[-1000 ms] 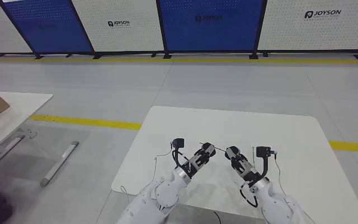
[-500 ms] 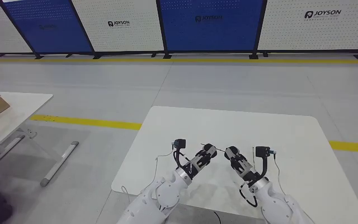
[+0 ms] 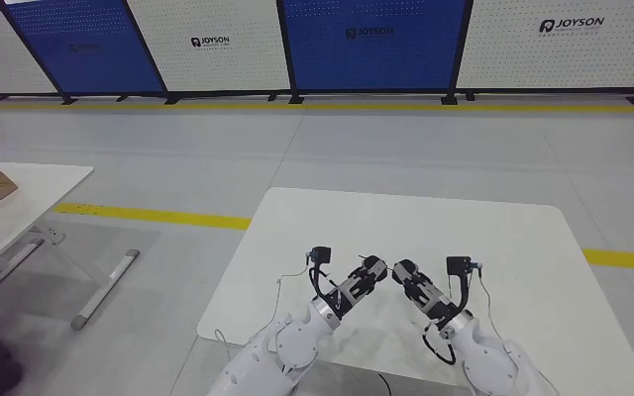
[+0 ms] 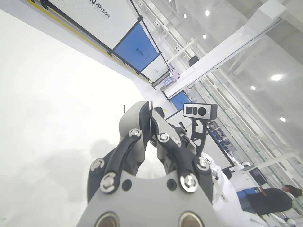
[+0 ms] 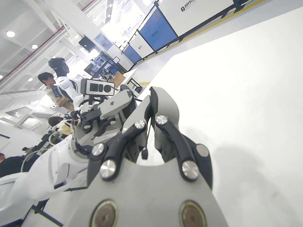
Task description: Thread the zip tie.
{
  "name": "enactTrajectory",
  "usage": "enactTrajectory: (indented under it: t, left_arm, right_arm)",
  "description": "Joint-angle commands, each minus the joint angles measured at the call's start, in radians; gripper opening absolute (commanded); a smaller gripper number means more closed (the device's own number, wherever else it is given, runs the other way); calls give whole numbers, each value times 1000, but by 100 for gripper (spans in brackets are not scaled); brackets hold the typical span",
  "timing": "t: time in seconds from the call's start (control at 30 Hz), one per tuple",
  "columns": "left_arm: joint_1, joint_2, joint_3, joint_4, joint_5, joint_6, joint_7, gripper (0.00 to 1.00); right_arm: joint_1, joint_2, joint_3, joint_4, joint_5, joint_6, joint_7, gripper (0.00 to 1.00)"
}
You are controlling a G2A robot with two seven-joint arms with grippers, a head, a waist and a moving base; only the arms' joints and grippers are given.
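Right wrist view gives the clearest look: the right gripper [image 5: 151, 93] is clenched on the zip tie [image 5: 148, 132], a thin black strap running between its pads. The strap's small square head [image 5: 144, 154] hangs free inside the palm. The long axis lies along the gripper's own length, head toward the wrist and tail out past the fingertips toward the other arm.

From the top view, both arms meet low over the white table [image 3: 495, 238], with the left gripper [image 3: 374, 264] and the right one nearly tip to tip. The left gripper's fingers [image 4: 142, 116] are pressed together. A dark sliver at their tips may be the tie's tail, but it could equally be the pad edge, so I cannot tell.

I judge the tie to be very light, slick and springy: stiff along its length, floppy sideways. It is best pinched close behind the tail tip so the free end does not droop, while the head is held with its slot facing that tip.
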Motion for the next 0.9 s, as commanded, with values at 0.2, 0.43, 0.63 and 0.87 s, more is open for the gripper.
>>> enactTrajectory:
  t: [0.2, 0.43, 0.63, 0.87]
  left_arm:
    - [4, 4, -1, -16, -33, 0, -33, 0]
    - [7, 5, -2, -12, -7, 0, 14, 0]
    - [-1, 4, 8, 2, -5, 0, 26, 0]
    - [-4, 4, 10, 7, 0, 0, 34, 0]
  right_arm:
    - [15, 14, -16, 1, 40, 0, -7, 0]
    - [31, 27, -33, 27, 56, 0, -15, 0]
    - [34, 38, -41, 27, 71, 0, -19, 0]
    - [30, 50, -47, 18, 69, 0, -29, 0]
